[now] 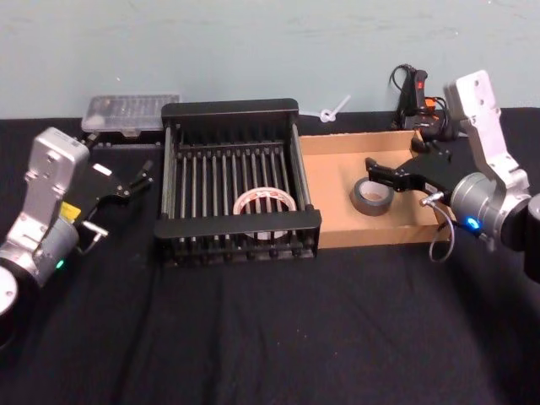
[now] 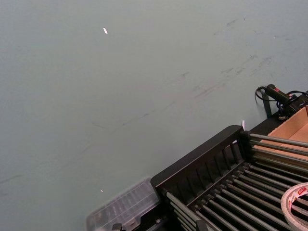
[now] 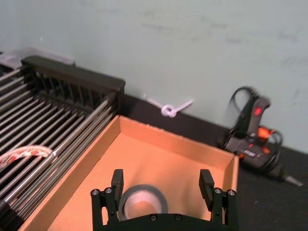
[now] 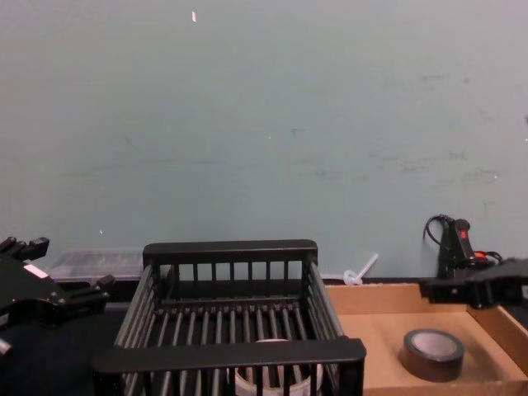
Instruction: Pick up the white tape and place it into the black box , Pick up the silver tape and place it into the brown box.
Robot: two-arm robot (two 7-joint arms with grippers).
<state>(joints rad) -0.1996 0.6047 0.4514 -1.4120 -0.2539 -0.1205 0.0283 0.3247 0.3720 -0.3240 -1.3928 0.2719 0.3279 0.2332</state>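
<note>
Silver tape [image 1: 369, 197] flat in brown box [image 1: 337, 173], just below right hand [image 1: 372, 171]; fingers apart.

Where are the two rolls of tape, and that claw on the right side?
White tape [image 1: 264, 202], head view: its upper ring face, inside the black crate.
Silver tape [image 4: 433, 354], chest view: its outer side wall, in the cardboard tray.
Right gripper [image 3: 162, 185], right wrist view: midway between its open fingertips.
</note>
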